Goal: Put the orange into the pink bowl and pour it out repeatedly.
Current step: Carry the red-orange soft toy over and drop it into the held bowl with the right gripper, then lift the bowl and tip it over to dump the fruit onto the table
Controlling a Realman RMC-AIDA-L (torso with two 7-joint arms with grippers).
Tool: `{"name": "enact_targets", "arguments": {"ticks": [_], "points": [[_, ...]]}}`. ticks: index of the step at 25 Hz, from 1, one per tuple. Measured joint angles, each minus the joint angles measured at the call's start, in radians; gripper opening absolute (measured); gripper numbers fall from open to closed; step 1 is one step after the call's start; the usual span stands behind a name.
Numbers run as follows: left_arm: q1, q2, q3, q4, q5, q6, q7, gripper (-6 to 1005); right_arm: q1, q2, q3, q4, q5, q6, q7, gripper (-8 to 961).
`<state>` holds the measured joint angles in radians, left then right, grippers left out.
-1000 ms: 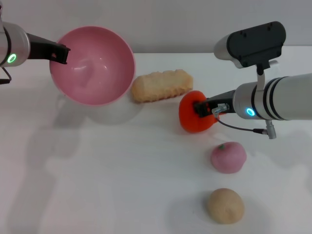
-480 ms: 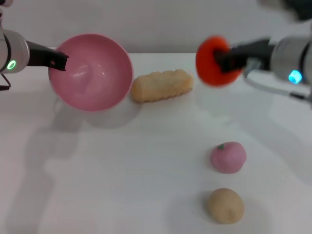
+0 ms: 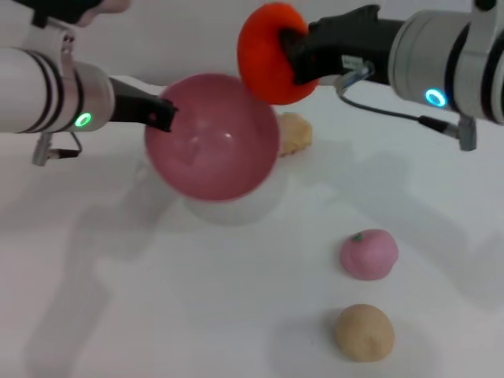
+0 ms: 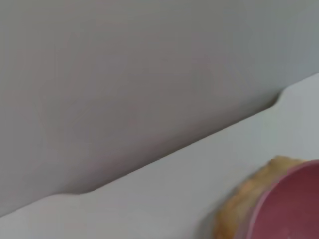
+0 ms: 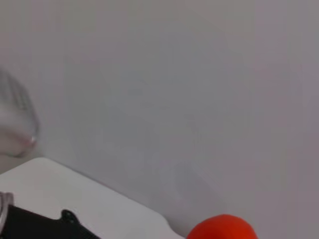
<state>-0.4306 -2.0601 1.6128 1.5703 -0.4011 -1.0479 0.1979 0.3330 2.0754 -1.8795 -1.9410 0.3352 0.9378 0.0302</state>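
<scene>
Partly hidden bread [image 3: 295, 132] behind pink bowl [image 3: 213, 138]

Fruit held above bowl at the table's rear

The red-orange toy orange [image 3: 270, 52], in the right gripper [image 3: 293, 53], sits above and right of the glossy pink plastic bowl [image 3: 213, 138] held by the left gripper [image 3: 164, 118]; a beige ridged bread piece [image 3: 295, 132] lies behind the bowl

A white table [image 3: 197, 315] carries the loose items. A pale yellow, ridged bread-like piece [image 3: 294, 132] lies toward the far side, partly hidden behind the raised bowl. Nearer the front right, a small pink peach-like fruit [image 3: 368, 253] sits on the surface, and a beige round lump [image 3: 363, 331] rests just in front of it, close but apart.
</scene>
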Motion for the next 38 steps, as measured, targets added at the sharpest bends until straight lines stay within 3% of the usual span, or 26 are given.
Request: {"name": "enact_targets", "arguments": {"ticks": [11,18,20,23,26,28,30,32,33,35,37,38], "points": [[-0.031,0.000,0.010,0.009,-0.008,0.004,0.001,47,-0.007,0.000,-0.020,0.048,0.065,-0.036,-0.004,46],[-0.041,0.000,0.010,0.007,-0.008,0.014,0.003,47,-0.007,0.000,-0.016,0.056,0.065,-0.045,-0.004,122],[-0.042,0.000,0.012,0.006,-0.007,0.020,0.006,47,-0.013,0.000,-0.008,0.055,0.065,-0.059,-0.001,373],[-0.030,0.001,0.040,0.002,0.012,0.069,0.071,47,-0.047,0.004,0.047,0.037,0.057,-0.073,0.023,454],[-0.012,0.002,0.073,0.012,0.031,0.111,0.140,46,-0.101,0.004,0.192,0.023,0.051,-0.031,0.049,534],[0.022,0.003,0.137,0.037,0.063,0.182,0.237,46,-0.159,0.004,0.339,0.033,0.070,0.002,0.052,534],[0.049,0.001,0.235,0.053,0.123,0.265,0.334,46,-0.182,0.004,0.380,0.043,0.083,0.006,0.044,534],[0.049,0.001,0.235,0.053,0.123,0.265,0.334,46,-0.214,0.005,0.434,0.065,0.106,0.009,0.019,534],[0.054,-0.001,0.321,0.048,0.223,0.318,0.385,46,-0.227,0.005,0.459,0.079,0.120,0.012,0.004,534],[0.051,-0.006,0.412,0.031,0.391,0.347,0.386,46,-0.243,0.006,0.493,0.102,0.152,0.017,-0.024,534],[0.051,-0.006,0.412,0.031,0.391,0.347,0.386,46,-0.255,0.006,0.516,0.132,0.205,0.021,-0.062,533],[0.056,-0.008,0.500,0.015,0.587,0.382,0.362,46,-0.258,0.005,0.526,0.149,0.234,0.022,-0.084,533]]}}
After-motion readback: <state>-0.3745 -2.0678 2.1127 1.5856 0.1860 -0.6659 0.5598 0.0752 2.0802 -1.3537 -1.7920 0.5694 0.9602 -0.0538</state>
